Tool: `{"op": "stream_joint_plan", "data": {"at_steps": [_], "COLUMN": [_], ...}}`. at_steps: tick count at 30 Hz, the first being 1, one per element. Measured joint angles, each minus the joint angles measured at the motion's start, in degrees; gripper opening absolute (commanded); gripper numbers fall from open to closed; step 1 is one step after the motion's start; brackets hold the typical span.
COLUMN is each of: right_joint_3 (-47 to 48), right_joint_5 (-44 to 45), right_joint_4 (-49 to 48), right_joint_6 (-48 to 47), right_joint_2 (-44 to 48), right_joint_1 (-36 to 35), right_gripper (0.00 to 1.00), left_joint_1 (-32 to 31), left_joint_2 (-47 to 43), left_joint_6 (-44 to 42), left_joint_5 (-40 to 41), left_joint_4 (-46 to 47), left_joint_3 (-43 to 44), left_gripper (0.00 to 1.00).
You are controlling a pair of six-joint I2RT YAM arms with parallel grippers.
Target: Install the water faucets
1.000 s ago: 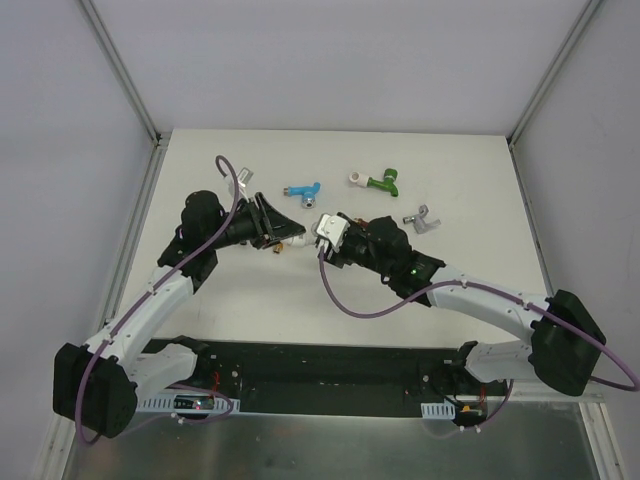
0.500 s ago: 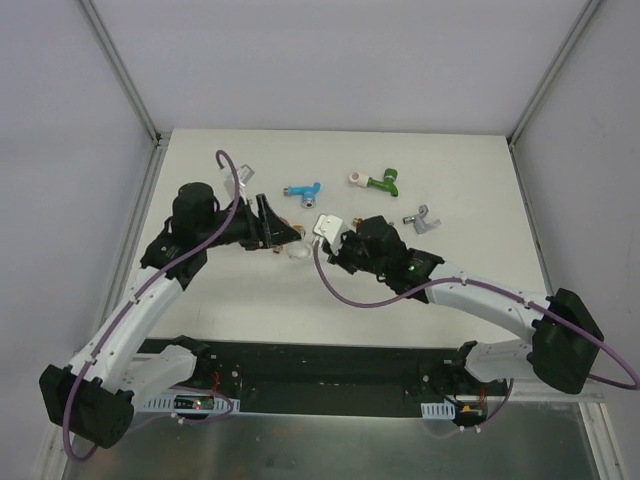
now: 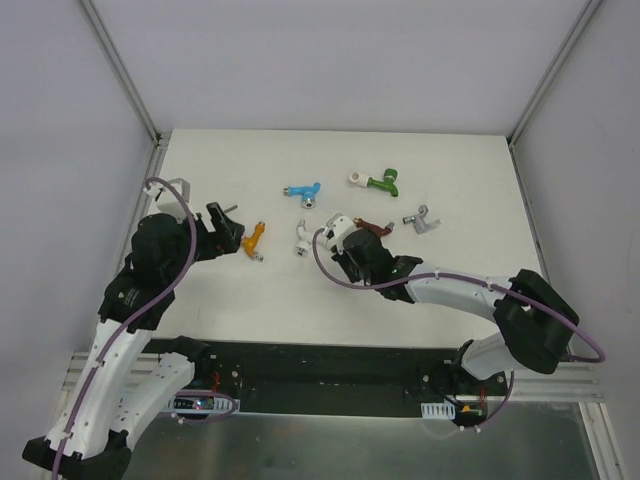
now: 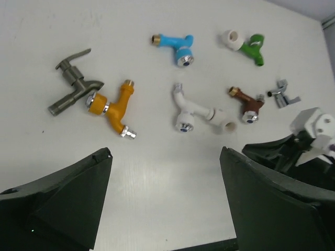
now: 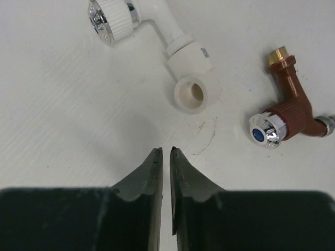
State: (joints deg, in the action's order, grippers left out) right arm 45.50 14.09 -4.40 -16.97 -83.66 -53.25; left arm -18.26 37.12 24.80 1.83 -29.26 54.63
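Fitting (image 5: 194, 86) sits on white faucet (image 5: 152, 23), just beside brown faucet (image 5: 288, 110).

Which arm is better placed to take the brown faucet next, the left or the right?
Right. The right tool lies close to the brown faucet, though shut, so it must open first. The left tool is open but farther off, by the orange faucet.

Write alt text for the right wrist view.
The right hand, fingers almost together and empty, points at a white tap joined to a white pipe fitting on the table. A brown tap lies to the right.
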Motion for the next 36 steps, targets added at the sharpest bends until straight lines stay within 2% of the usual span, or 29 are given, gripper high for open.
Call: {"op": "stream_joint_plan", "data": {"at_steps": [2, 3, 8, 10, 13, 18, 26, 30, 36], "right_joint_3": [-0.52, -0.72, -1.42, -1.51, -2.36, -5.11, -5.64, -2.4, 0.42], "right_joint_5": [-0.04, -0.31, -4.07, -4.94, -3.52, 6.91, 18.84, 22.1, 26.14], "right_joint_4": [-0.09, -0.07, 0.55, 0.83, 1.62, 6.78, 16.52, 22.58, 28.17], "right_joint_6": [3.78, 5.84, 17.88, 22.82, 27.63, 34.27, 33.07, 30.91, 25.81], "right_joint_2": [0.02, 0.13, 3.65, 6.32, 11.78, 27.61, 55.74, 61.07, 64.5], "right_joint_1": [0.59, 1.22, 9.27, 13.62, 18.03, 18.84, 18.84, 18.84, 18.84], "right_gripper": [0.51, 0.61, 0.84, 0.99, 0.99, 0.99, 0.99, 0.99, 0.99], "left_joint_1": [0.0, 0.0, 0.0, 0.13, 1.7, 4.68, 4.85, 4.85, 4.87], "left_joint_2": [1.01, 1.42, 3.1, 3.56, 4.17, 2.34, -10.45, -16.92, -21.4], "left_joint_6": [0.02, 0.02, 0.02, 0.02, 0.2, 0.57, -2.01, -3.89, -4.9], "left_joint_5": [0.85, 1.36, 3.78, 4.85, 6.05, 7.74, 15.37, 20.35, 24.48], "left_joint_4": [-0.7, -1.18, -4.09, -4.48, -5.4, -7.52, -7.93, -8.02, -7.91], "left_joint_3": [-2.14, -3.02, -5.49, -5.4, -5.27, -5.27, -4.76, -4.74, -6.88], "left_gripper": [0.91, 0.92, 0.99, 0.99, 0.99, 0.99, 0.99, 0.99, 0.99]}}
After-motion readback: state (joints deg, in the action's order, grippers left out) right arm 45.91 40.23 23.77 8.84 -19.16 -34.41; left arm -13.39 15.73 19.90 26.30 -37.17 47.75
